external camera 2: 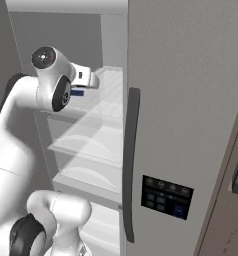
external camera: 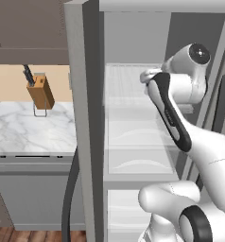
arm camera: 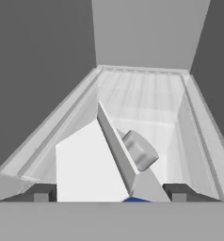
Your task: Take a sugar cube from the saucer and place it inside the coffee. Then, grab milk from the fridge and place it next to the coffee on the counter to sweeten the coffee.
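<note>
Clearly the milk-fetching half of the job is in hand: the arm reaches into the open fridge [external camera: 86, 142], and the sugar step cannot be judged from these pictures. At the upper left of the left base view stands a wooden knife block [external camera: 40, 90] on the veined white marble bench [external camera: 24, 130], matte and smooth. Moving right, the fridge's pale glass shelves [external camera: 133, 137] look translucent and slick, framed by flat grey walls. In the hand view the milk [arm camera: 97, 162] fills the lower middle: a white gable-top carton with sharp folded ridges, a grey round cap and a sliver of blue band at the bottom edge. The pincer [arm camera: 109, 192] stands closed, a dark tip on each side of the carton, gripping it. Next, I'd judge, it should draw the held carton out of the fridge; the carton's smooth flat faces should hold well.
</note>
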